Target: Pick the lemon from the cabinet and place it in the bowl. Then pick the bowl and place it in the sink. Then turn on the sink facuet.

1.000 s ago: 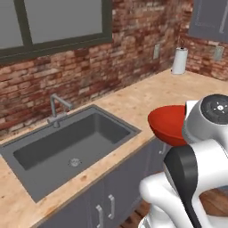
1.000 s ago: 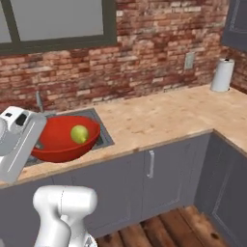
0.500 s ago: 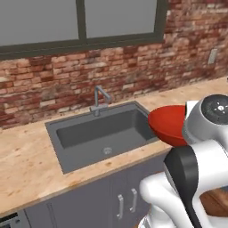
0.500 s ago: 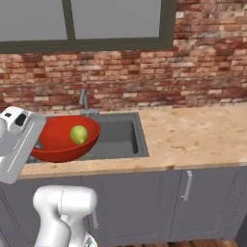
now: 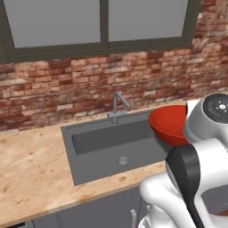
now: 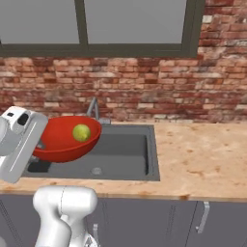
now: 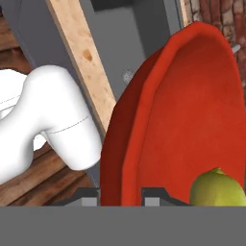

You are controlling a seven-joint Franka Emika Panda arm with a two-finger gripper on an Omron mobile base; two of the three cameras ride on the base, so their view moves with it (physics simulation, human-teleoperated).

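the gripper (image 7: 120, 194) has its jaws pinching the rim of the red bowl (image 6: 62, 140), one finger on the outer wall and one on the inner side, and carries the bowl in the air above the sink (image 5: 109, 144), over the basin's end away from the faucet's far side as seen from the right base view. the lemon (image 6: 81, 132) lies inside the bowl against its inner wall. the sink faucet (image 5: 118, 106) stands at the sink's back rim, against the brick wall (image 6: 144, 91), with the wooden worktop (image 6: 202, 157) around the basin.
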